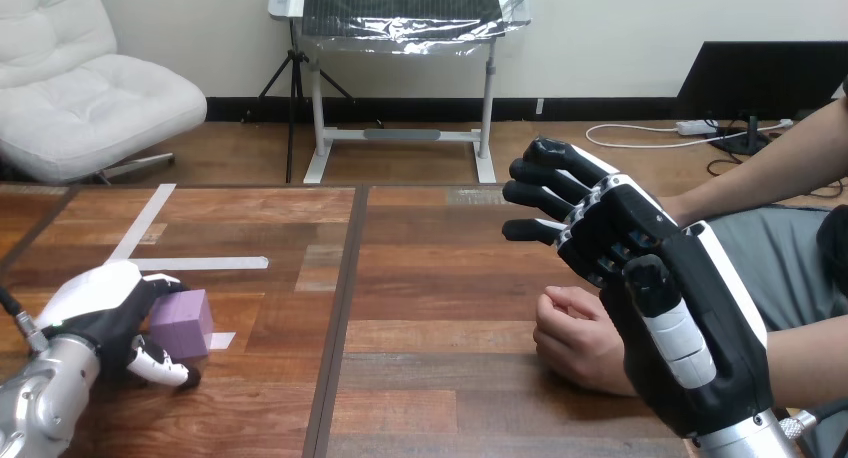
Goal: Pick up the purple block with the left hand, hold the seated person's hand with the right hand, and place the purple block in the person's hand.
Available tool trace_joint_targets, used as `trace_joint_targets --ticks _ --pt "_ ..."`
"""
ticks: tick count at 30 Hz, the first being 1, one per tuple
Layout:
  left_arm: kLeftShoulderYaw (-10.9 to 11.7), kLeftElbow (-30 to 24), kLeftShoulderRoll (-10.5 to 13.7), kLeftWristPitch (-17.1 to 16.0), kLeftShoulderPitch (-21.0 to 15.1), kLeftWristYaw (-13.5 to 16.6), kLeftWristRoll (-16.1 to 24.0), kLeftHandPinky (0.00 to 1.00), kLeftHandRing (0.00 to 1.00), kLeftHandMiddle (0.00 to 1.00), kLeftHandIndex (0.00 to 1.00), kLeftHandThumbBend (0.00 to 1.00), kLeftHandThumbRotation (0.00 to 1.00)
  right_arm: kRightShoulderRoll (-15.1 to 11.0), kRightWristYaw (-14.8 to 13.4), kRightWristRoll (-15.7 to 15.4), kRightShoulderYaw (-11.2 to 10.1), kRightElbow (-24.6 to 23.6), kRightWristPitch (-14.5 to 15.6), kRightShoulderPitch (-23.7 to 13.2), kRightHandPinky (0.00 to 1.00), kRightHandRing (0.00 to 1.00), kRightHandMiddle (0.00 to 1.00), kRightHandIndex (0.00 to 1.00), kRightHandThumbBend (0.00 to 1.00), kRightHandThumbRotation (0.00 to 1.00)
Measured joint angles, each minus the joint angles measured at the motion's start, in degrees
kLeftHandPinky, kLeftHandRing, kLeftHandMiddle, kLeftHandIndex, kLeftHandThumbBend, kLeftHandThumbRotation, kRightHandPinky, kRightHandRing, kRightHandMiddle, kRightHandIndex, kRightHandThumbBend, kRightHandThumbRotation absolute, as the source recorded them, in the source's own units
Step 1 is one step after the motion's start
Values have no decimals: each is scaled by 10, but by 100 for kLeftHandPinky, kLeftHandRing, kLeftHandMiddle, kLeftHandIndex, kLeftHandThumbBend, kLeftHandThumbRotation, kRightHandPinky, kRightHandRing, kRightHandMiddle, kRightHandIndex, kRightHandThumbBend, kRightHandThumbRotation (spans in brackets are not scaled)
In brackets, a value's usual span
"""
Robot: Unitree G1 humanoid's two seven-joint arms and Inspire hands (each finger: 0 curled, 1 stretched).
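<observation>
Spanning our lower view, the brown wooden plank table (420, 278) carries everything we report. Largest in our sight is our right hand (690, 308), black with white shells, raised at about four o'clock from the table's middle. Its fingers are spread and only loosely bent, grasping nothing. At that hand's nine o'clock side the person's hand (575, 343) rests on the boards as a closed fist, its wrist passing behind our palm. We cannot tell whether the two touch. Well apart, at eight o'clock from the table's middle, our left hand (105, 303) lies low on the table. Its fingers and thumb are curled round the purple block (185, 323), a small matte cube that appears to sit on the wood at the hand's three o'clock side. A strip of white tape (200, 263) lies just beyond the block, toward twelve o'clock.
</observation>
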Motion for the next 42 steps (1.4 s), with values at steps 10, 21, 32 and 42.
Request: trace_joint_targets --ticks 10,21,32,42 --pt "-10 0 0 6 -10 7 13 57 62 66 65 70 0 0 0 1 0 0 0 0 75 83 84 84 89 75" --pt "-16 4 0 7 -16 17 15 51 53 57 57 68 0 0 2 1 0 0 0 0 75 83 84 84 90 74" --pt "-15 11 0 -3 -16 42 10 47 47 51 52 67 0 0 2 2 0 0 0 1 75 84 84 84 89 74" --pt "-15 20 -2 -16 -16 60 -5 42 43 48 51 66 0 0 2 2 0 0 0 1 75 84 84 84 90 74"
